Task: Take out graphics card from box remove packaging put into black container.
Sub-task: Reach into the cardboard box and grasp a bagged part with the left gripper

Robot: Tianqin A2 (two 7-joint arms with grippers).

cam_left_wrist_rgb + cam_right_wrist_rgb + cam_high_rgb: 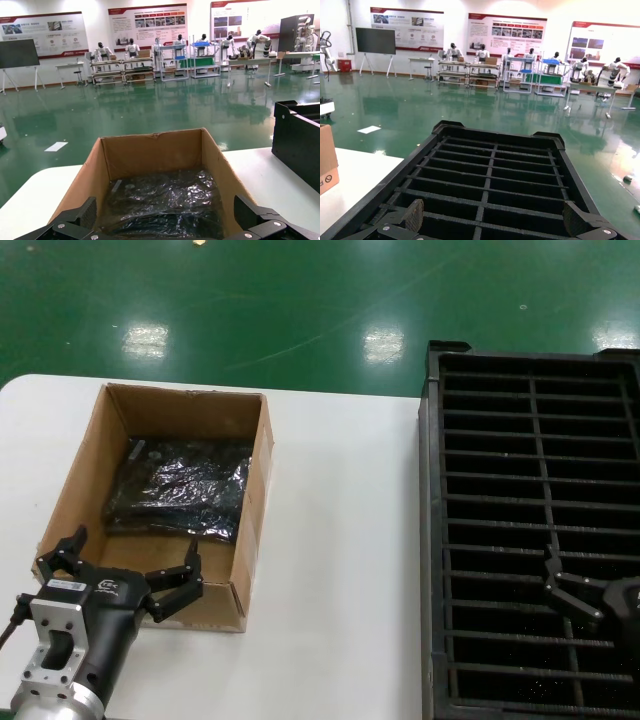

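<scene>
The brown cardboard box [90, 465] stands open on the left of the white table. Dark cards in shiny crinkly bags [185, 485] lie flat in it; they also show in the left wrist view [165, 205]. No bare graphics card with a silver bracket is in view, and no loose empty bag. My left gripper [135, 545] is open and empty, just over the box's near wall, its jaws spread less wide than the box [150, 152]. The black container [432, 490] with its slats stands on the right. My right gripper [600, 595] hovers open and empty over its near slots [495, 150].
The white table [340, 540] lies bare between box and container. Green floor [300, 300] lies beyond the table's far edge. The container's corner [297, 145] shows in the left wrist view, and the box's corner [327, 160] in the right wrist view.
</scene>
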